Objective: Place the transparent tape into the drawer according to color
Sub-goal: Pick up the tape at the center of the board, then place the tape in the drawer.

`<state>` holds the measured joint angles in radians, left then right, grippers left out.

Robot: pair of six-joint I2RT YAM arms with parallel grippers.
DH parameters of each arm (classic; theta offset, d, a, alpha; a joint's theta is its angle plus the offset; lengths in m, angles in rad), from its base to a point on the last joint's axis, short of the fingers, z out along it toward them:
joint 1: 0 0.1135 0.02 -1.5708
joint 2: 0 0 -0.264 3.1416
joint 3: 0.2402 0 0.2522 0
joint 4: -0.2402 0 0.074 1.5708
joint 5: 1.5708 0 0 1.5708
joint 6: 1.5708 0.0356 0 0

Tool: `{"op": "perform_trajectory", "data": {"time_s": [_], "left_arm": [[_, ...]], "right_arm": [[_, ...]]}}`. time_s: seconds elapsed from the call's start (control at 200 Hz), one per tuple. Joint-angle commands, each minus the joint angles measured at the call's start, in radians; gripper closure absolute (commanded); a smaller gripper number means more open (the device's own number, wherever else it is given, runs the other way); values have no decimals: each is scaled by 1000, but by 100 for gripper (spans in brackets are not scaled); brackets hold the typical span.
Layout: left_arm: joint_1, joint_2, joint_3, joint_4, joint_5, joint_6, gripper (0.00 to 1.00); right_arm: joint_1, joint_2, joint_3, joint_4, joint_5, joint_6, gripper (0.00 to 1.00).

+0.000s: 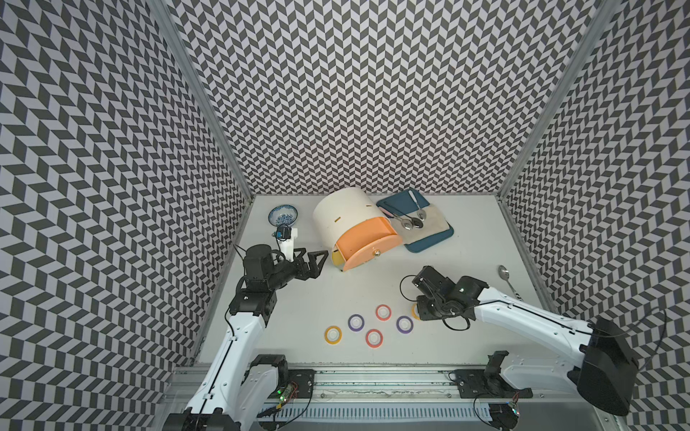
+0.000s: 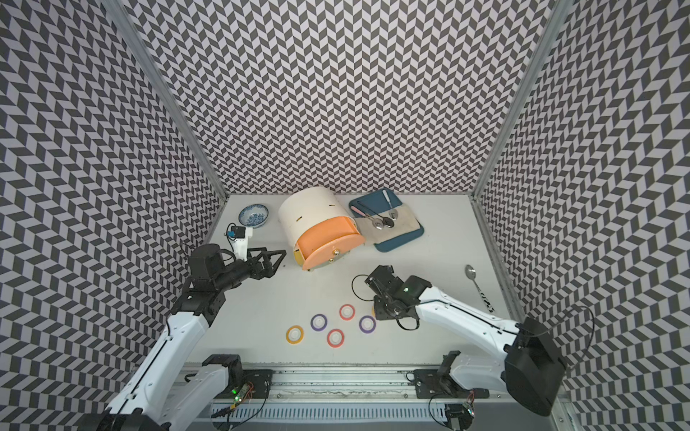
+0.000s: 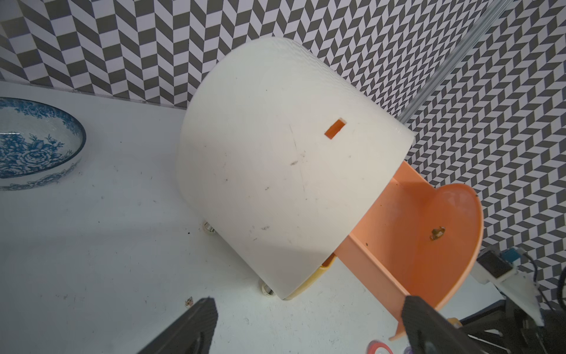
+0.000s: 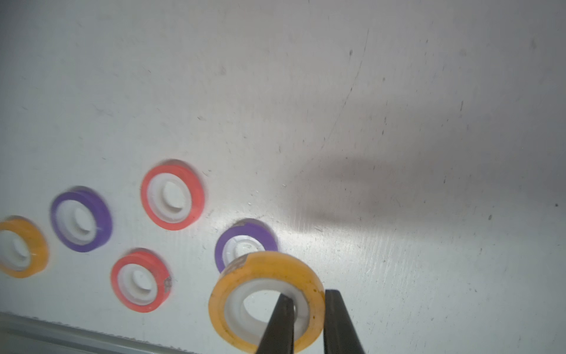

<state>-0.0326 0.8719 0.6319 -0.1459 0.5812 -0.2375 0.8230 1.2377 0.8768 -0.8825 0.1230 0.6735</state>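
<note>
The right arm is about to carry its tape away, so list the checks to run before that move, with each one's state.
1. right tool shut on yellow tape, one finger through its core: ok.
2. Tape lifted clear of the table: ok.
3. orange drawer open: ok.
4. yellow drawer pulled out: not ok, only its front edge shows.
5. left tool open, empty, beside the cabinet: ok.
</note>
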Motion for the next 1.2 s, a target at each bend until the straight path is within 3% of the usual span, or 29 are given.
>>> {"op": "perform_trajectory", "data": {"time_s": [0.0, 0.355, 0.721, 0.991, 1.192], "left_arm": [[0, -23, -12, -17, -8, -5, 0], [3, -81, -43, -41, -14, -37, 0], [-3, -95, -35, -90, 25, -145, 0], [-39, -162, -32, -217, -75, -228, 0], [-134, -174, -23, -289, -198, -301, 0]], "right_arm": [[-20, -44, 94, -30, 48, -20, 100], [-41, -63, 367, -39, 139, -87, 100], [-46, 129, 655, 98, 132, -217, 100], [-47, 278, 775, 172, 112, -278, 100], [-49, 364, 808, 195, 85, -301, 100]]}}
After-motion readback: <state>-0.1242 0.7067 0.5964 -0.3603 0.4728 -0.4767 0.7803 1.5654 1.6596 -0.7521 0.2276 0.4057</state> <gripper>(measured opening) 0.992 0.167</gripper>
